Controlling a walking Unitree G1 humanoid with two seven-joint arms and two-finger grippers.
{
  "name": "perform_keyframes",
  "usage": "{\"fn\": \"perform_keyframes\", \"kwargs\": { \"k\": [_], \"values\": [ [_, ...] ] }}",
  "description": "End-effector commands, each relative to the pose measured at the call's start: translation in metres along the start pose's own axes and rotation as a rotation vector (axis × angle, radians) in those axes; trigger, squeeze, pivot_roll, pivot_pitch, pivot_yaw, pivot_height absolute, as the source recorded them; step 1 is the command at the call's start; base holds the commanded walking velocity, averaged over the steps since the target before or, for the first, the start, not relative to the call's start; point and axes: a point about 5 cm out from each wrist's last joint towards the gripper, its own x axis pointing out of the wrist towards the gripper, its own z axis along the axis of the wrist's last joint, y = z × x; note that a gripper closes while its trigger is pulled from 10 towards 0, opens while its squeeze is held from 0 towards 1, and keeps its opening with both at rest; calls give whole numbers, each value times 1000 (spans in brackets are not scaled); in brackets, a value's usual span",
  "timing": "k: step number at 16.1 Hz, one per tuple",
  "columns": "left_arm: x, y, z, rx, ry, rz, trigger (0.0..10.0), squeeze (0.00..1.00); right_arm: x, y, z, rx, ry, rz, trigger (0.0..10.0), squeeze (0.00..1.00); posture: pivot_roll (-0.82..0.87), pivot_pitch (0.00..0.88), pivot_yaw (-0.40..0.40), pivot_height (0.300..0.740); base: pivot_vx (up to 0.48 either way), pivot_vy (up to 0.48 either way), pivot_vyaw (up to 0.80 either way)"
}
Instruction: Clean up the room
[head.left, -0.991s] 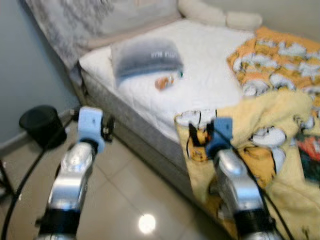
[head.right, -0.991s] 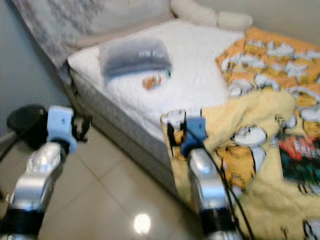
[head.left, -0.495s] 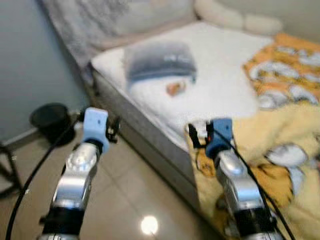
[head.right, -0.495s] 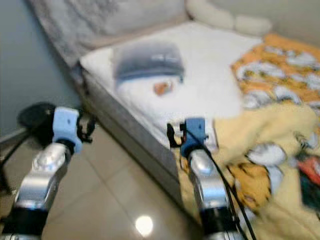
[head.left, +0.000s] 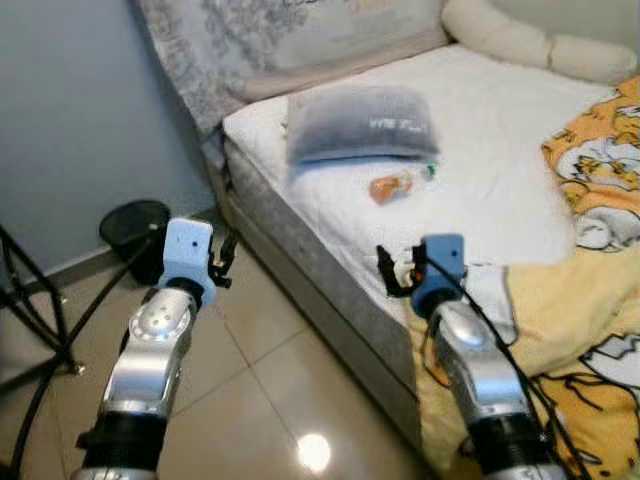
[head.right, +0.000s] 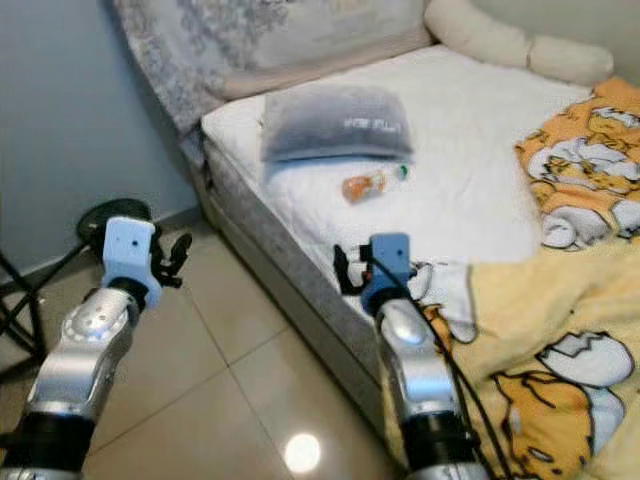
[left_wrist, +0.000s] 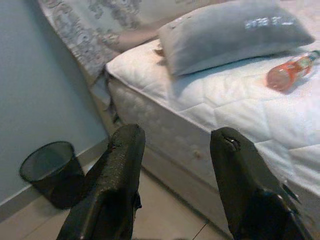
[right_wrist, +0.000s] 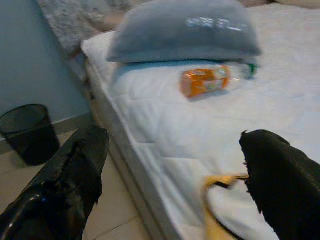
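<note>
An orange bottle with a green cap (head.left: 392, 185) lies on its side on the white mattress (head.left: 480, 200), just in front of a grey pillow (head.left: 362, 122). A black mesh wastebasket (head.left: 135, 225) stands on the floor by the wall, left of the bed. My left gripper (head.left: 224, 262) hovers over the tiles between the basket and the bed corner, open and empty; the left wrist view shows its fingers (left_wrist: 120, 165) spread. My right gripper (head.left: 395, 272) is above the bed's near edge, open and empty, with the bottle (right_wrist: 212, 80) well beyond it.
A yellow and orange cartoon blanket (head.left: 590, 330) drapes over the right side of the bed. A patterned grey throw (head.left: 230, 40) and a long white cushion (head.left: 530, 40) lie at the back. Black stand legs and a cable (head.left: 30, 310) are at the left, on glossy tiles.
The camera has swung left, so the bed, bottle and basket sit further right in the picture and are sharper. Both arms keep about the same pose, with the grippers still open.
</note>
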Motion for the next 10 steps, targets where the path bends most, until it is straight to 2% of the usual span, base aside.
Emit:
{"fn": "perform_keyframes", "kwargs": {
  "k": [1, 10],
  "values": [
    [2, 0, 6, 15, -19, -13, 10000, 0, 1, -1, 1, 11, 2, -6, 10000, 0, -50, 0, 34, 740, 304, 0, 0],
    [2, -1, 4, 16, -16, -19, 10000, 0, 1, 0, 1, 22, 0, 2, 10000, 0, -50, 0, 34, 740, 304, 0, 0]
  ]
}}
